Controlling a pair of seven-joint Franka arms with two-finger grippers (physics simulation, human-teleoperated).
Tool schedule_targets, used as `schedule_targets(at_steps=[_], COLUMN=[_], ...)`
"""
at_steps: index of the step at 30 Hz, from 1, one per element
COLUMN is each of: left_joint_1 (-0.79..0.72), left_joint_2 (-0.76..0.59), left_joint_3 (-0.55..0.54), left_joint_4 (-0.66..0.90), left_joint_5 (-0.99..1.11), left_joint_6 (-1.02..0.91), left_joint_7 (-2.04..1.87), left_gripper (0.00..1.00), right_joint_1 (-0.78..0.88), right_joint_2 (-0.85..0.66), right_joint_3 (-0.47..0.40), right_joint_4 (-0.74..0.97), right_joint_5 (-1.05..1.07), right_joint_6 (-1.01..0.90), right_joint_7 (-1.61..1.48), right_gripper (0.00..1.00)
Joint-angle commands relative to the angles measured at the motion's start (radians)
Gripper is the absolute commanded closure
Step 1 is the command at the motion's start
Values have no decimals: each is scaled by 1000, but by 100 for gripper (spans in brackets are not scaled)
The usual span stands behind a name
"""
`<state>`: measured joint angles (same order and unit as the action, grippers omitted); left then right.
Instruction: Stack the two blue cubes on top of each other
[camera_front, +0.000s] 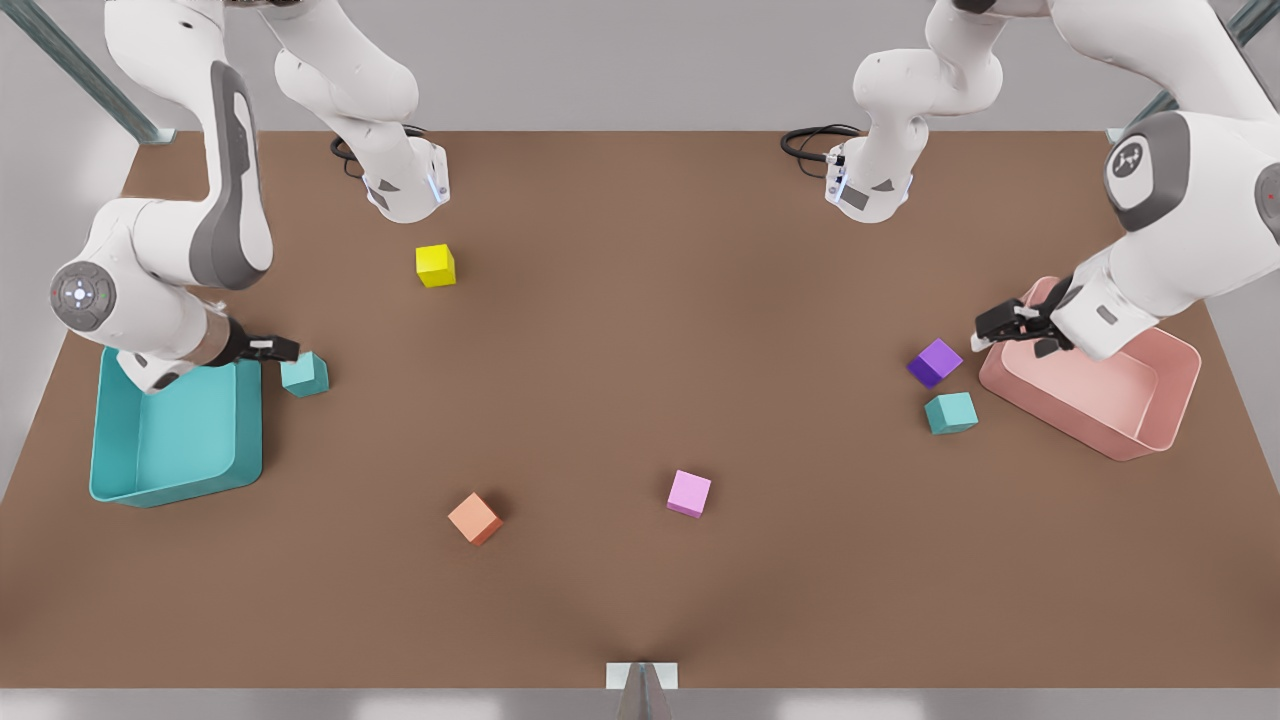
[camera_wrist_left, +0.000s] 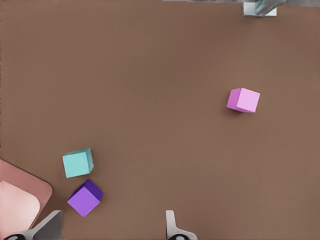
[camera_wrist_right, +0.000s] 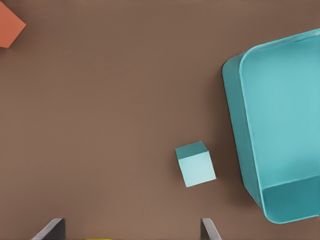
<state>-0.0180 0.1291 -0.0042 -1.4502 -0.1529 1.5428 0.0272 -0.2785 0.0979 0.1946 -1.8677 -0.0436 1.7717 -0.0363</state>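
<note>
On the front view's left, a teal bin (camera_front: 175, 440) is sitting on the brown surface (camera_front: 640, 400), and the right tool (camera_front: 283, 349) is hanging over the bin's inner corner with nothing in it. In the right wrist view its fingertips (camera_wrist_right: 50, 229) are standing wide apart. One blue cube (camera_front: 305, 374) is lying on the surface just beside the bin's wall, close under that tool but not between its fingers; the right wrist view is showing this cube (camera_wrist_right: 195, 164) apart from the bin (camera_wrist_right: 280, 130).

Moving rightward, a yellow cube (camera_front: 435, 265) is resting toward the far side, an orange cube (camera_front: 474, 518) is sitting nearer the front edge, and a pink cube (camera_front: 689, 493) is lying near the middle.

Further to the front view's right, a purple cube (camera_front: 935, 362) and the second blue cube (camera_front: 950, 412) are sitting just beside one another, apart from a pink bin (camera_front: 1095, 385). The left tool (camera_front: 990, 330) is hovering by the near rim of the pink bin, just beyond the purple cube, and is gripping nothing. In the left wrist view its fingertips (camera_wrist_left: 48, 226) are spread open, with the purple cube (camera_wrist_left: 85, 198) nearest them and the blue cube (camera_wrist_left: 77, 163) just past it.
</note>
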Motion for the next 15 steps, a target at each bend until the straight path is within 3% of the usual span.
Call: schedule_targets(at_steps=[1,3,8,12,15], left_joint_1=[1,-10,6,-14,-54], left_joint_2=[0,0,30,175,199], left_joint_3=[0,-2,-10,-10,-11], left_joint_4=[1,2,-7,5,7], left_joint_5=[9,10,33,79,127], left_joint_6=[80,80,51,137,169], left_joint_7=[19,20,66,54,53], left_gripper=[0,0,0,0,0], right_joint_1=[-39,-50,-36,-39,-51], right_joint_2=[11,42,71,65,37], right_joint_3=[0,0,14,16,17], right_joint_4=[1,-24,-31,-84,-142], right_joint_5=[-22,-22,-48,-48,-48], right_joint_6=[130,227,259,265,299], right_joint_7=[-106,-160,-162,-260,-333], right_gripper=[0,0,0,0,0])
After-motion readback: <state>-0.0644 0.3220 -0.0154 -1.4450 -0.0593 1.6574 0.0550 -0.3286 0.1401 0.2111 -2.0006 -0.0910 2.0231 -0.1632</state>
